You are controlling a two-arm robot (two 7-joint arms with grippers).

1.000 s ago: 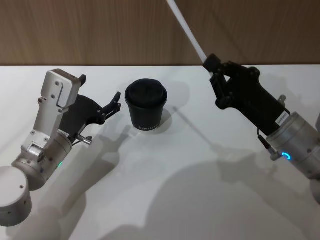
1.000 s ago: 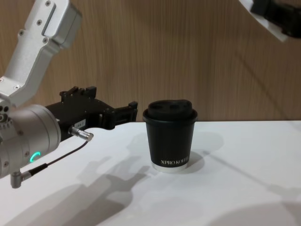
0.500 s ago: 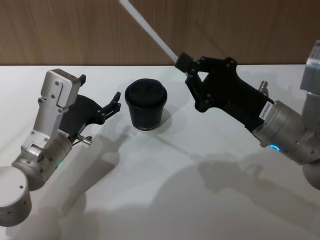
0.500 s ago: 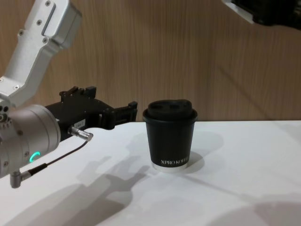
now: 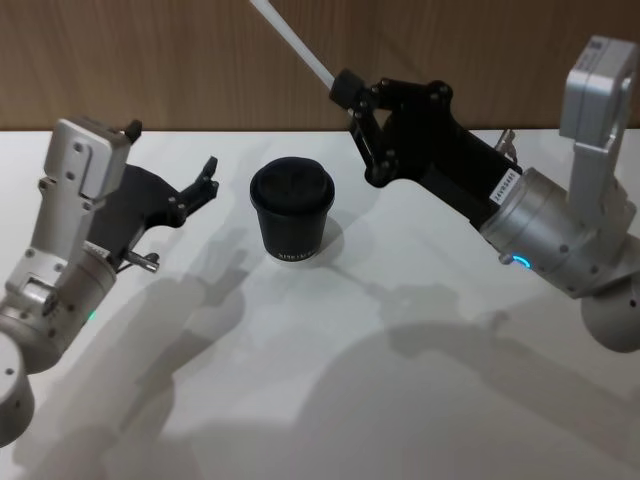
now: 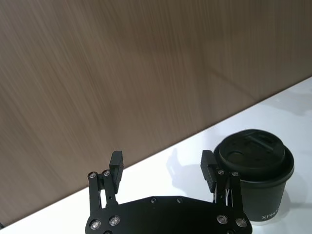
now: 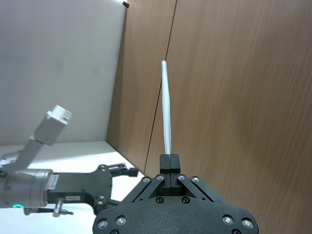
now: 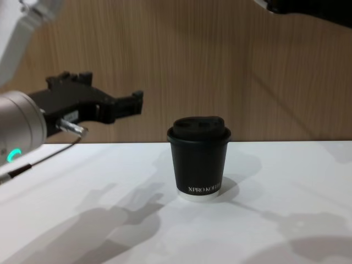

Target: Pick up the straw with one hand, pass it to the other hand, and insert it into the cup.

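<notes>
Right tool (image 5: 343, 86) carrying the straw (image 5: 292, 39) swung left (nearer the cup (image 5: 291, 212)), left tool (image 6: 162, 162) raised, drawn back

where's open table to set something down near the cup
Bare: the white table in front of the small black lidded paper cup, toward the robot. Crowded: the open left tool left of the cup, and the right tool holding the thin white straw above its right.

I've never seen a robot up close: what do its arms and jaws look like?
The left arm and right arm: silver-grey cylinders with glowing rings. The left gripper and right gripper: black, angular, screw-studded, two short jaws each. Thin cable at the left wrist, white label on the right.
</notes>
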